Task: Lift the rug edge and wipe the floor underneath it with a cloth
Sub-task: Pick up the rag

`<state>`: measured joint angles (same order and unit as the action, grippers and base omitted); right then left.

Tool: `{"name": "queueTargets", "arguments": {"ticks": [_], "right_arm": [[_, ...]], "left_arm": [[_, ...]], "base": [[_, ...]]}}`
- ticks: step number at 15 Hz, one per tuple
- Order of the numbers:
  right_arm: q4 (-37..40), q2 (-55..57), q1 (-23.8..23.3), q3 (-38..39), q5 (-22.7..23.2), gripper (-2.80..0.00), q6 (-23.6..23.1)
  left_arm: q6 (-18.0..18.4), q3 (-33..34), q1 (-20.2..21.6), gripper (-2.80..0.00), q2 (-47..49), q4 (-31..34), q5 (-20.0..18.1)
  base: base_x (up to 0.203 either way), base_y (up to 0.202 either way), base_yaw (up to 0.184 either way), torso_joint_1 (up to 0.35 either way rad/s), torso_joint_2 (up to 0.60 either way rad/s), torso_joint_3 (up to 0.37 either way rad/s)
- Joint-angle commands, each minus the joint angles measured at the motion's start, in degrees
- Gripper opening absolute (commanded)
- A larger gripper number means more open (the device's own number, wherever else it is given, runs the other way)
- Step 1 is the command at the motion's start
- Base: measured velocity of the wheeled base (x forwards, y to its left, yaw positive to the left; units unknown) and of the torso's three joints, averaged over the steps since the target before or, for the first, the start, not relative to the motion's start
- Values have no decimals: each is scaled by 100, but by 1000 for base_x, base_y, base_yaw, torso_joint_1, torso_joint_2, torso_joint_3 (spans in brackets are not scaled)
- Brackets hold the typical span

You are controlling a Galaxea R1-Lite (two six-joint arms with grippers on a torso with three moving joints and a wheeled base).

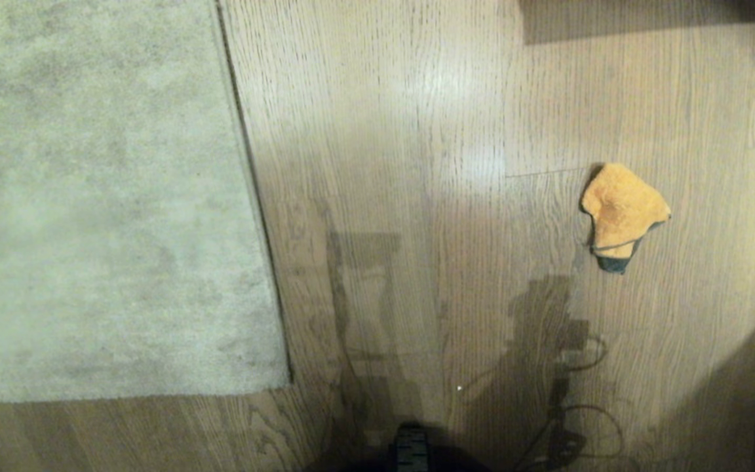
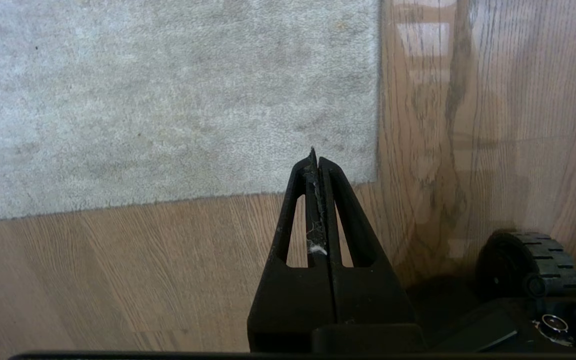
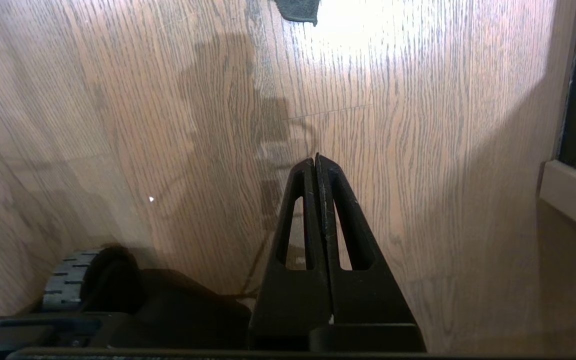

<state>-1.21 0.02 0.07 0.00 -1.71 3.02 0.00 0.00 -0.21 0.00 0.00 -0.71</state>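
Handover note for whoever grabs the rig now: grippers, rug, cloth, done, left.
Left gripper: shut, empty, hanging above the rug corner.
Right gripper: shut, empty, over bare floor.
Rug edge: flat on the floor, left of centre in the head view.
Cloth: lying on the floor to the right, clear of the rug, untouched.
Done: nothing.
Left: pick up cloth, lift rug edge, wipe underneath.
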Motion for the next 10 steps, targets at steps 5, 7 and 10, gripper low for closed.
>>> {"name": "queueTargets", "arguments": {"ticks": [5,7,10], "right_arm": [[33,116,1,-348,712,-280,-184],[-8,477,1,-457,801,-280,-247],[-125,1284,39,-646,911,-280,-305]], "left_arm": [[0,0,3,-280,0,0,0],[-8,0,-5,-280,0,0,0],[-9,0,-1,-280,0,0,0]], "base": [[0,0,0,0,0,0],[0,0,0,0,0,0],[0,0,0,0,0,0]]}}
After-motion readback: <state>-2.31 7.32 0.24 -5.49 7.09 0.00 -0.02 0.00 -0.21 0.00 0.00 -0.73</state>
